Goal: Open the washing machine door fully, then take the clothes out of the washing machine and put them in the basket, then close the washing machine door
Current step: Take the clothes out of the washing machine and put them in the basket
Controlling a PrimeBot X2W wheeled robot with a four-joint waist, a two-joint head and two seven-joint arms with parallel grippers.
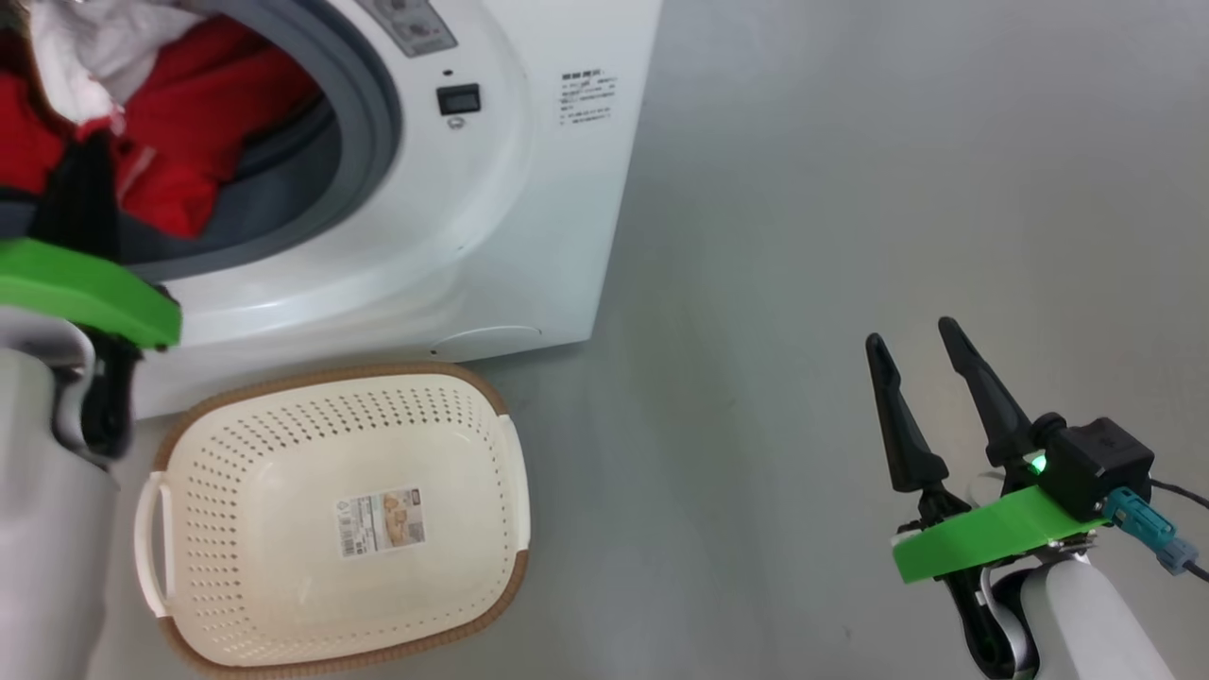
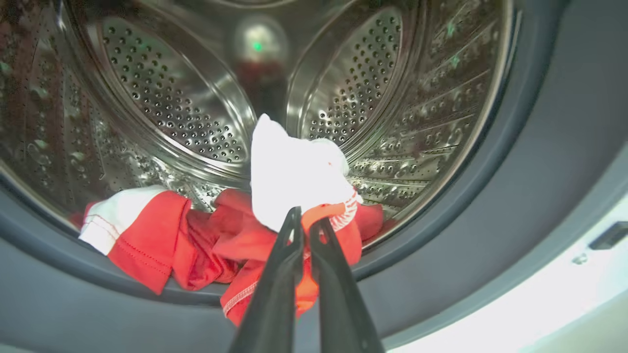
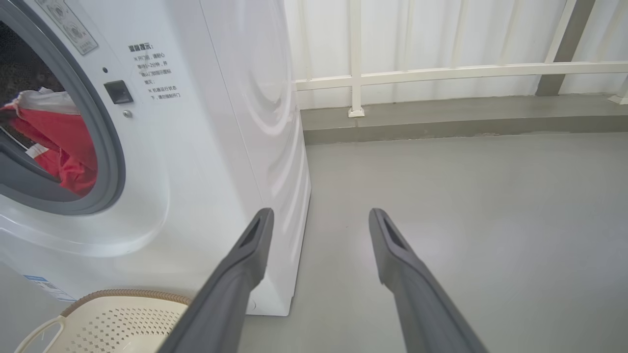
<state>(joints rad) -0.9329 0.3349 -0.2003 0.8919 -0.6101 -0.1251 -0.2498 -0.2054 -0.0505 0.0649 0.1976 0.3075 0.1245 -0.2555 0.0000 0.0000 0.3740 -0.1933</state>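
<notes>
Blurrily, basket (image 1: 283, 444) label (image 1: 380, 522), washing machine (image 1: 529, 236) print (image 1: 587, 97)

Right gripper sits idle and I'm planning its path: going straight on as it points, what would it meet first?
Probably the white railing beyond the floor; nothing lies between it and the right gripper, though depth is unclear.

Right fingers: your right gripper (image 1: 911, 333) carries two long, matte black, tapered plastic fingers (image 1: 902, 425).
Right wrist plate: a flat bright green plastic bracket (image 1: 982, 543).
Right camera: a small black box (image 1: 1100, 463) with a lit green lamp (image 1: 1038, 464), teal plug (image 1: 1148, 529) and thin black cable (image 1: 1176, 491).
Right forearm: smooth white rounded shell (image 1: 1086, 614).
Left side: your left gripper (image 2: 305, 218) has matching dark fingers (image 2: 274, 294), a green plate (image 1: 85, 288) and a pale grey forearm (image 1: 47, 529).
</notes>
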